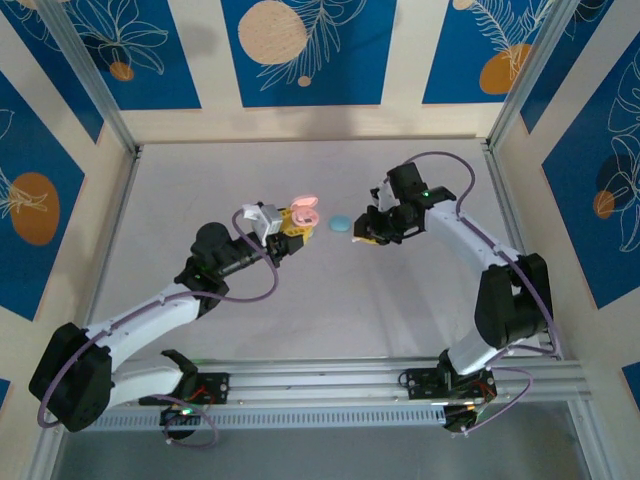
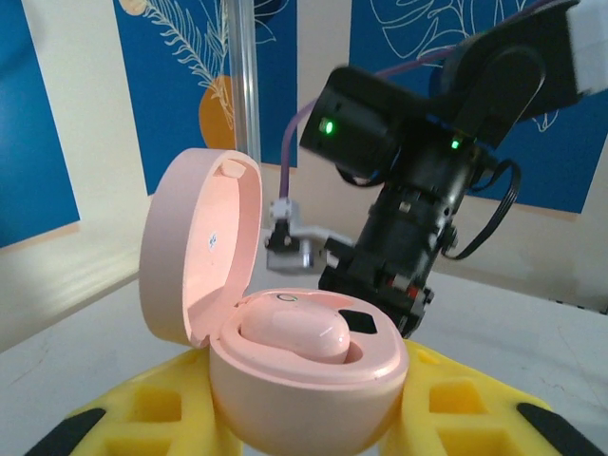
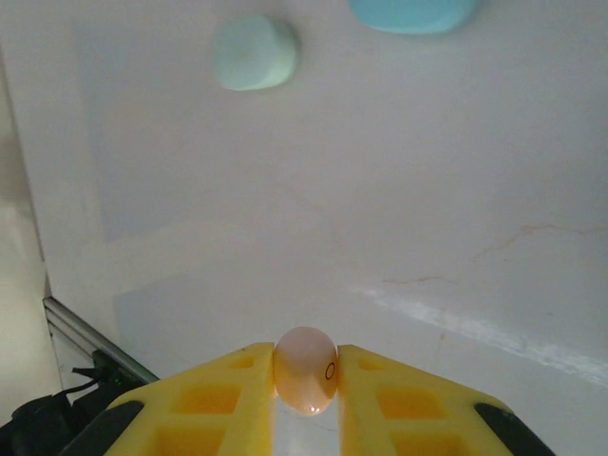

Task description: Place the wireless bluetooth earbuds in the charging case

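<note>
My right pincer [image 3: 306, 356] is pinched nearly shut on a pink earbud [image 3: 306, 378], held across from the open pink charging case [image 2: 304, 385] that my left pincer [image 2: 304, 432] clamps upright, presenting its empty socket [image 2: 359, 321] beside the seated bud [image 2: 294, 335].

Charging case [image 2: 304, 380] clamped in left gripper [image 1: 291, 222], lid tipped up at the left in the wrist view, seated earbud [image 2: 290, 334] in its well, right arm behind. Held earbud [image 3: 306, 369] pinched in right gripper [image 1: 366, 234], above table [image 1: 330, 300]. Ahead of it on the table, left piece [image 3: 255, 52] beside right piece [image 3: 413, 11], apart, between the two grippers.
</note>
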### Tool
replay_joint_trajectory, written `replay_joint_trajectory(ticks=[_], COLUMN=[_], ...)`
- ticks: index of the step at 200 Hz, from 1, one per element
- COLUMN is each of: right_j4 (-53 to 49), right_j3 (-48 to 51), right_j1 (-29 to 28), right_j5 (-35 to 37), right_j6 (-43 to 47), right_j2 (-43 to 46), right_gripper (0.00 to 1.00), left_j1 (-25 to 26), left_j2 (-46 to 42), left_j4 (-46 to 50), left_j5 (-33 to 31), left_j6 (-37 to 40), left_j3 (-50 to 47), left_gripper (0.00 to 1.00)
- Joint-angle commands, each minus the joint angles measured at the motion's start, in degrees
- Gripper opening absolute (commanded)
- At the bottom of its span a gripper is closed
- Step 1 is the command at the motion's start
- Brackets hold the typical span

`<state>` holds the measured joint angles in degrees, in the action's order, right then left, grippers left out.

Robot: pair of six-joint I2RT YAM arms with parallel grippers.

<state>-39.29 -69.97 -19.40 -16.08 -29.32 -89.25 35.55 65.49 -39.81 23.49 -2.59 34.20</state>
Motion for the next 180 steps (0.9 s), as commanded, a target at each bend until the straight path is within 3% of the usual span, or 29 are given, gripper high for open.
replay_joint_trajectory(ticks=[1, 77, 180], right_j4=[-1.4, -3.1, -3.6], right_j3=[-3.1, -9.8, -13.6], right_j1=[-1.4, -6.7, -12.3], right_j5=[-2.2, -0.7, 0.2], right_j6=[2.0, 5.4, 9.0], right_j2=[3.4, 10.5, 9.7], right_gripper=[0.23, 0.23, 0.23], left_j1=[0.5, 0.5, 1.0], left_j2=[0.3, 0.6, 1.4], left_j4=[1.5, 5.6, 5.2], left_j5=[0.3, 2.1, 2.9], left_j6=[2.5, 5.5, 5.3], left_j3=[1.6, 2.4, 3.0], left_gripper=[0.22, 0.22, 0.22])
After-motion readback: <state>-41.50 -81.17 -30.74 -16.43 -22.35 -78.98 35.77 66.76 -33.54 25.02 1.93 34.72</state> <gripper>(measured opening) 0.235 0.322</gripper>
